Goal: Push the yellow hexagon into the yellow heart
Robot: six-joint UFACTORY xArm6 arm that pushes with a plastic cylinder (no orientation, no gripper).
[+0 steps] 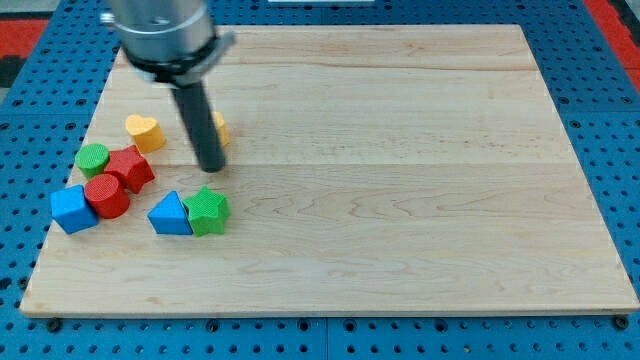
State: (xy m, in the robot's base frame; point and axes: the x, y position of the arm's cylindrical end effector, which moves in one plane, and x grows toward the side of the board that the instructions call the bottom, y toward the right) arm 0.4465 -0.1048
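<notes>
Green star [207, 210], my tip [212, 168] above, yellow hexagon [219, 129] behind rod

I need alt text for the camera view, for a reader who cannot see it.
A dark rod's tip rests on a wooden board, hiding most of a yellow hexagon behind it; a yellow heart lies apart, to the view's left. Below them cluster red, green and blue blocks.

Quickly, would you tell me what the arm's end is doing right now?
No jaws: my tip holds nothing, resting beside the partly hidden yellow hexagon block, above the green star block.
</notes>
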